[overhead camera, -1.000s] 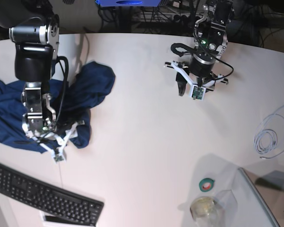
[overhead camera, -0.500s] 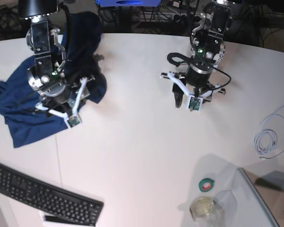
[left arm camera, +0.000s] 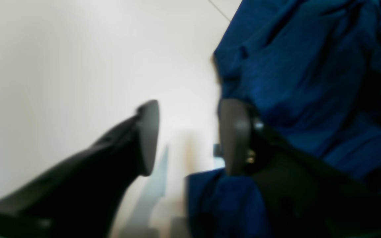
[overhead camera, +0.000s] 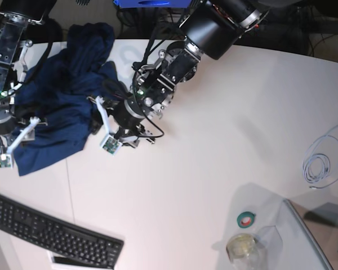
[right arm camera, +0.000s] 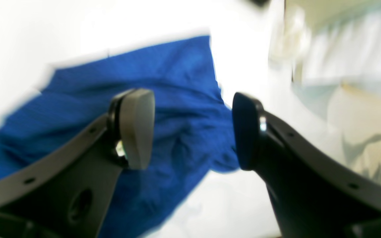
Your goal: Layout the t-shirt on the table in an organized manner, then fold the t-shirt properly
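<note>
With both my pincers released, the left gripper [left arm camera: 187, 135] beside and the right gripper [right arm camera: 190, 132] over the crumpled navy-blue fabric t-shirt [overhead camera: 62, 107] at the white table's [overhead camera: 214, 140] far left, closing blindly risks pinching several layers.

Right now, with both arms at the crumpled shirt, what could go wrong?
The t-shirt is bunched and drapes past the table far edge; a pull there could drag it off. The left gripper, open at a fold, may pinch several layers. Both arms crowd one side; the right gripper could tangle in cloth.
</note>
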Motion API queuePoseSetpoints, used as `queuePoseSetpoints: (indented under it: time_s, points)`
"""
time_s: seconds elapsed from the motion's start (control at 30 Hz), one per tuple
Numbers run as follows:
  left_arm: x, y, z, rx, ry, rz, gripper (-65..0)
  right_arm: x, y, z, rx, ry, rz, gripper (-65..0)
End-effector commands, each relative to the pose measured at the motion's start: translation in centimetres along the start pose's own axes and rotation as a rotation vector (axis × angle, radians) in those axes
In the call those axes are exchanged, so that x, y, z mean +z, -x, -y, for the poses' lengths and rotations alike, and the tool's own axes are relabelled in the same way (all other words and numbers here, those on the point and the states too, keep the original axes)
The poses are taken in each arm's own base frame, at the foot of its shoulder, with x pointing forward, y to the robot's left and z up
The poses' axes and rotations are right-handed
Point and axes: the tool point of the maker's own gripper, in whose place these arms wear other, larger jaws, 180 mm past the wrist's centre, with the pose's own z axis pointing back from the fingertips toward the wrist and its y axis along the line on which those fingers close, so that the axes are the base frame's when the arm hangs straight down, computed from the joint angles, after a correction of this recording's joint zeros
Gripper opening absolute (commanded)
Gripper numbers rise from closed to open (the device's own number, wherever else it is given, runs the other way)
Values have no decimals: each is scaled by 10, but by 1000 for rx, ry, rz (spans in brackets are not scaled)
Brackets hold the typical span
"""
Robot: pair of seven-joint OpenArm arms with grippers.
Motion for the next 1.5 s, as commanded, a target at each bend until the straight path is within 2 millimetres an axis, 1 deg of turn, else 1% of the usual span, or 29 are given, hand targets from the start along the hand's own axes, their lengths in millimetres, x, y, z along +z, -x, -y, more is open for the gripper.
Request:
queuePoseSetpoints:
  time_s: [0.0,0.03,0.07,0.1,0.17,0.27,0.3,0.37,0.4,0.47,0.5,0.57,0.6,0.63,0.67,0.7,0.73,0.8,0.83,0.87,0.9,1.03,1.07,1.1,1.17,1.2,1.27,1.37,1.47]
  points:
    - [-4,-30,-2,37,9,71,-232,2,-8,11,-5,26,34,-299]
    - [-5,-35,0,105,32,75,-158,2,-6,13,-9,31,28,-299]
    - [-7,-39,6,152,63,71,-109,2,-3,16,-12,37,23,-299]
    - [-7,-40,13,184,106,60,-86,2,-1,18,-15,42,17,-299]
    - [-7,-53,28,218,205,68,-95,0,5,17,-14,38,2,-299]
    - [-9,-49,46,191,299,39,-102,-1,7,13,-12,28,-5,-300]
    - [-12,-41,49,169,308,13,-102,-2,8,13,-12,27,-8,-300]
    - [-19,-31,63,131,328,-34,-102,-2,9,12,-13,25,-9,-300]
    - [-22,-23,64,116,325,-59,-102,-2,9,12,-15,24,-10,-300]
    - [-27,-5,54,95,300,-110,-102,-2,9,12,-15,24,-10,-300]
    - [-28,1,51,96,290,-125,-102,-2,9,11,-16,23,-10,-300]
    - [-30,5,41,115,265,-132,-107,-2,10,11,-16,22,-11,-300]
    - [-31,8,34,129,245,-127,-133,-2,10,11,-17,23,-12,-300]
    - [-33,13,26,135,225,-125,-181,-2,10,10,-18,22,-12,-300]
    - [-36,17,14,132,195,-122,-260,-2,10,10,-17,21,-12,-300]
    - [-37,29,4,134,167,-130,-365,-2,9,10,-19,20,-10,-300]
    - [-37,37,-2,128,150,-137,-466,-2,9,9,-20,19,-11,-300]
    - [-36,46,-4,113,144,-135,-634,-2,10,5,-31,11,-13,-300]
    - [-36,48,-2,110,146,-133,-650,-2,11,4,-34,11,-14,-300]
    - [-34,53,1,113,150,-146,-650,-2,12,3,-35,8,-17,-300]
    - [-34,54,1,116,149,-146,-650,-2,11,2,-34,6,-16,-300]
    - [-34,55,-3,119,138,-150,-650,-2,11,1,-35,3,-15,-300]
    - [-35,54,-8,135,126,-148,-650,-2,11,1,-35,3,-15,-300]
    - [-32,59,-19,160,101,-157,-650,-2,11,1,-37,1,-15,-300]
    - [-30,59,-38,224,59,-161,-650,-2,11,-5,-62,-28,-11,-300]
    - [-28,62,-45,265,39,-167,-650,-2,12,-9,-80,-50,-7,-300]
    - [-19,73,-73,341,-23,-172,-650,-2,16,-16,-102,-83,-10,-300]
    - [-2,78,-105,404,-81,-143,-650,-8,25,-33,-86,-126,-44,-300]
    - [20,80,-125,426,-105,-119,-650,-14,38,-43,-84,-152,-85,-300]
